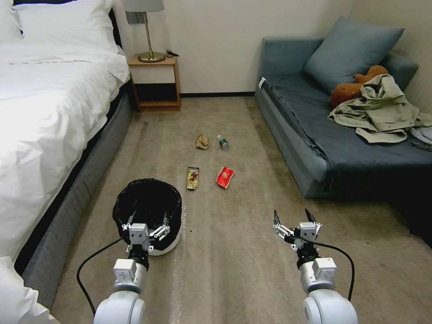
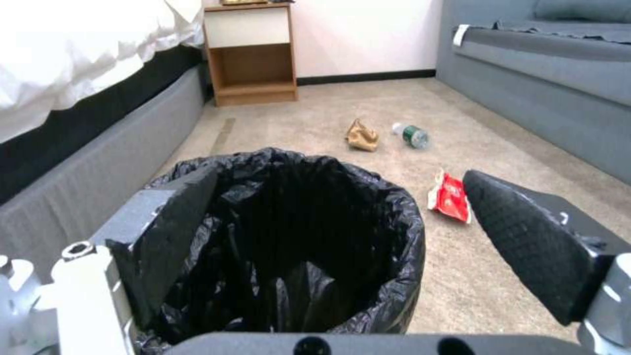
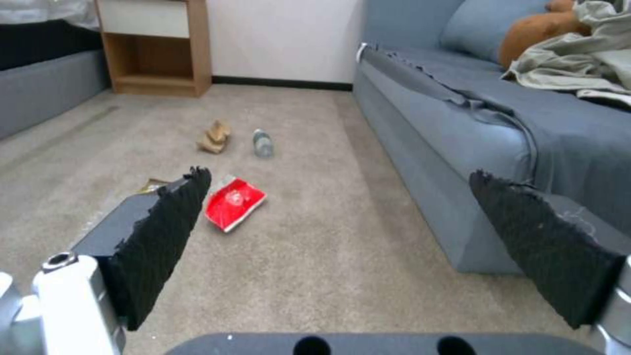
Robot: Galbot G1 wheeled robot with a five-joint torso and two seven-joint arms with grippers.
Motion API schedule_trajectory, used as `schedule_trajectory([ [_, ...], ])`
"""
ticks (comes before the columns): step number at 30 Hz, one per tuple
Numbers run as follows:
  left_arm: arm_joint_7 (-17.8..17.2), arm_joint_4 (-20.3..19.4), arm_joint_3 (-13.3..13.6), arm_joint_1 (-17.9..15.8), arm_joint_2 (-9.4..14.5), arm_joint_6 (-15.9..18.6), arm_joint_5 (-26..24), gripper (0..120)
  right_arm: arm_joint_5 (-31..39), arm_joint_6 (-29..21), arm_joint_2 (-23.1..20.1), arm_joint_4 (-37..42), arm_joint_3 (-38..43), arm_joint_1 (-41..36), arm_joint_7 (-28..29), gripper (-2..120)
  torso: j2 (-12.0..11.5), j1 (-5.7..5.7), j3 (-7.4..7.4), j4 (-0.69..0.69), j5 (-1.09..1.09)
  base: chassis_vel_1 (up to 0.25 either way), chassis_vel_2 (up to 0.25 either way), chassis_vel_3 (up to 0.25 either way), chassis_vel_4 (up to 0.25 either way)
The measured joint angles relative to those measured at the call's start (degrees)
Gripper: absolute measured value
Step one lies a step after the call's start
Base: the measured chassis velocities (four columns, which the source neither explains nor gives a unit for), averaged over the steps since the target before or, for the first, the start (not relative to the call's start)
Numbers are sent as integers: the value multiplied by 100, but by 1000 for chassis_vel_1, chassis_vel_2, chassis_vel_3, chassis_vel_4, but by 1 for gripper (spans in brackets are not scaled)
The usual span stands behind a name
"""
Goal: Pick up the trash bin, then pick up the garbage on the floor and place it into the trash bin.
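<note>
The trash bin, white-based and lined with a crinkly black bag, stands on the carpet beside the bed. My left gripper is open at the bin's near rim, one finger over the mouth and one outside it, as the left wrist view shows around the trash bin. My right gripper hangs open over bare carpet. Garbage lies farther out: a red wrapper, a gold-brown wrapper, crumpled tan paper and a small bottle.
A white-sheeted bed runs along the left and a blue sofa with clothes and a cushion along the right. A wooden nightstand with a lamp stands at the far wall. Carpet lies between.
</note>
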Motion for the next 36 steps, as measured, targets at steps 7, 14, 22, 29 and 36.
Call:
schedule_trajectory([
  [7, 0, 0, 0, 0, 0, 0, 0, 100, 0, 0, 0, 0, 0, 0, 0, 100, 0, 0, 0, 0, 0, 0, 0, 0, 0],
  [14, 0, 0, 0, 0, 0, 0, 0, 100, 0, 0, 0, 0, 0, 0, 0, 100, 0, 0, 0, 0, 0, 0, 0, 0, 0],
  [22, 0, 0, -1, 0, 1, 1, -4, 100, 5, -1, -3, 0, -1, 2, 1, 100, 0, 0, 0, 0, 0, 0, 0, 0, 0],
  [29, -118, -105, -369, -97, 210, 707, -509, 100, 383, -412, -277, 4, -74, 135, 142, 100, 0, 0, 0, 0, 0, 0, 0, 0, 0],
  [36, -295, -282, -896, -243, 514, 1735, -1234, 100, 1307, -1464, -929, 19, -261, 452, 512, 100, 0, 0, 0, 0, 0, 0, 0, 0, 0],
])
